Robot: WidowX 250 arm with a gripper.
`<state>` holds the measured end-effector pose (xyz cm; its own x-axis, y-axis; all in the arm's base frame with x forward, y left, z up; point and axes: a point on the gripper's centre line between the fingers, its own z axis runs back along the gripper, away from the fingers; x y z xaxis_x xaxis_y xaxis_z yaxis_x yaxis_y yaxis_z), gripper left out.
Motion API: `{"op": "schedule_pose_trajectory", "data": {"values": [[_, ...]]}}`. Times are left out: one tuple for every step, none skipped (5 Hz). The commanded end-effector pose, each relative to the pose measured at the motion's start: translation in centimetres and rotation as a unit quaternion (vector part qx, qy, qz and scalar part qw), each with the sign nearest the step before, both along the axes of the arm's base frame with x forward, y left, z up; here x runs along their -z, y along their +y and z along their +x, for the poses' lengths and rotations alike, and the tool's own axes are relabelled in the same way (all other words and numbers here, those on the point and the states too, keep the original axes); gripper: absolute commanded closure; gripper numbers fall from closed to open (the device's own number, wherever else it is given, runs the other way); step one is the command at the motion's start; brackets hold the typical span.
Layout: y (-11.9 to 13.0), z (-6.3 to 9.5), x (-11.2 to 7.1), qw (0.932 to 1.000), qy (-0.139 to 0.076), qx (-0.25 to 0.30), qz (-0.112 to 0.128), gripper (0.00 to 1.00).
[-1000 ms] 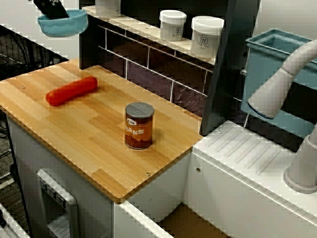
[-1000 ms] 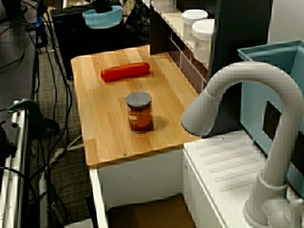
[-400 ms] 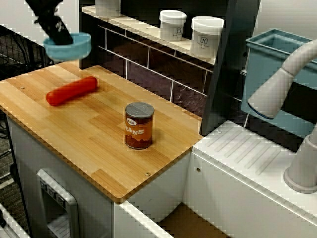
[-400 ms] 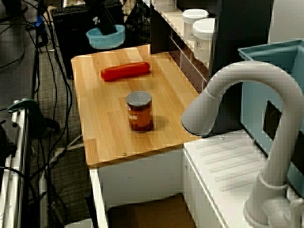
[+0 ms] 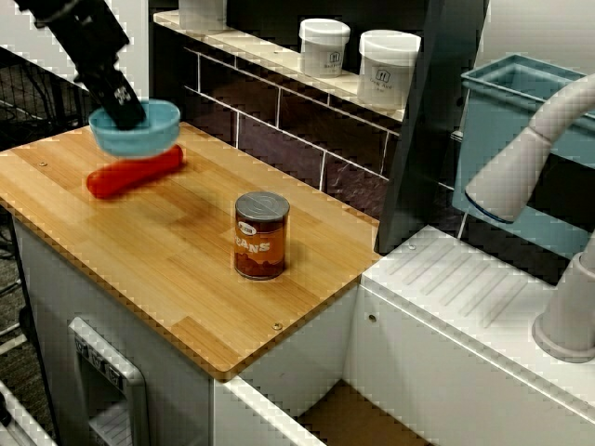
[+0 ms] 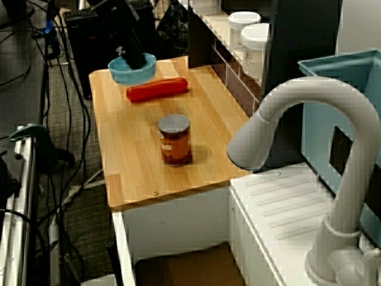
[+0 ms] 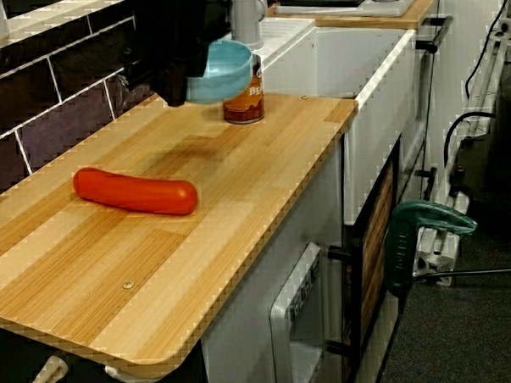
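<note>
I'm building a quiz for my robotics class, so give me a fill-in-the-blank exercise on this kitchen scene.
The black end effector grips a round plastic bowl coloured light ___. A long ___ sausage lies on the wooden countertop. The brown tin can with a grey lid stands ___.
Missing words: blue; red; upright.
</note>
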<state>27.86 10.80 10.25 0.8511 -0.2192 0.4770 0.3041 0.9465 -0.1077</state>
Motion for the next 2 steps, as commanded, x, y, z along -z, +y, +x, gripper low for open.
{"op": "schedule_pose_trajectory", "data": {"values": [[-1.2,1.1,1.2,0.9991,-0.02,-0.007,0.037,1.0],[-1.5,1.5,2.6,0.9988,-0.015,-0.008,0.046,1.0]]}}
